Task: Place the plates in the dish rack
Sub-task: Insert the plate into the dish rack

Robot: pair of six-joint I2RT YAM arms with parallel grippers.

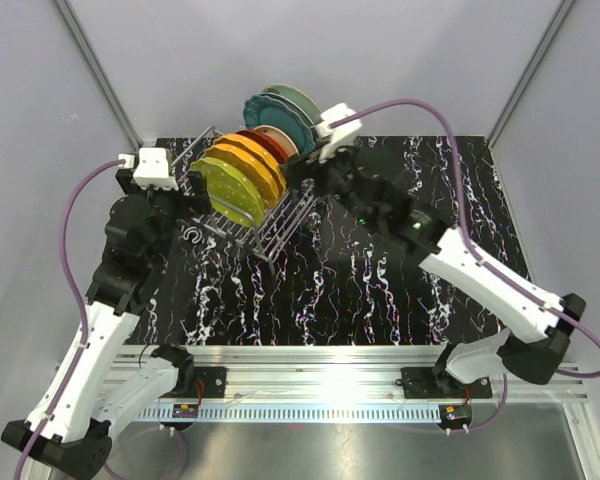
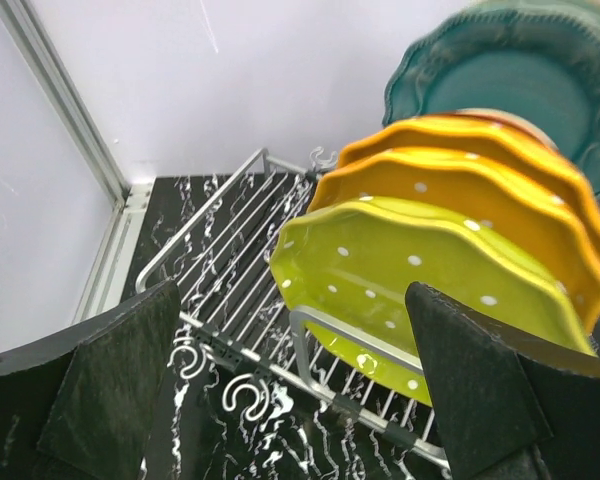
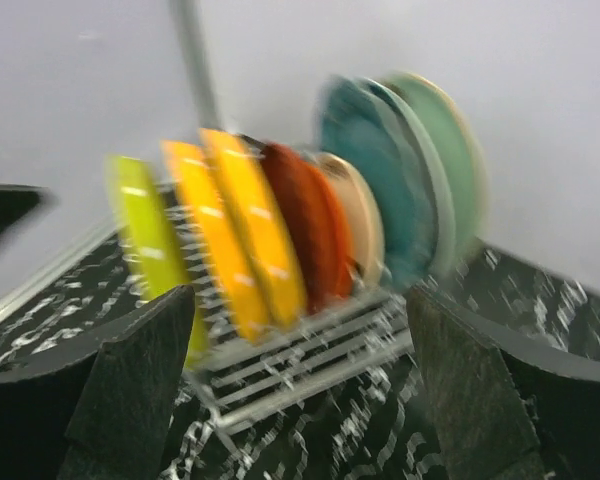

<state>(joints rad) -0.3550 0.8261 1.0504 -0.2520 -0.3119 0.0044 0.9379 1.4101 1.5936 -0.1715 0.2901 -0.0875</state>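
Your left arm (image 1: 100, 300) reaches up the left side, jaws spread wide and empty, just beside the dish rack (image 1: 280, 225). Your right arm (image 1: 480, 270) stretches far-left, jaws released too, by the rack's right end. The plates (image 1: 230, 185) stand upright in its slots.

Motion-smeared throughout in right wrist view: plates (image 3: 280, 230) and dish rack (image 3: 300, 365); dots and wire slots unreadable. Cut off by top and right edges in left wrist view, also soft: dark teal plate (image 2: 510, 80). Hidden behind right finger pad: lower right rim of lime plate (image 2: 400, 270). From top, partly hidden behind teal neighbour: mint green plate (image 1: 298, 97).
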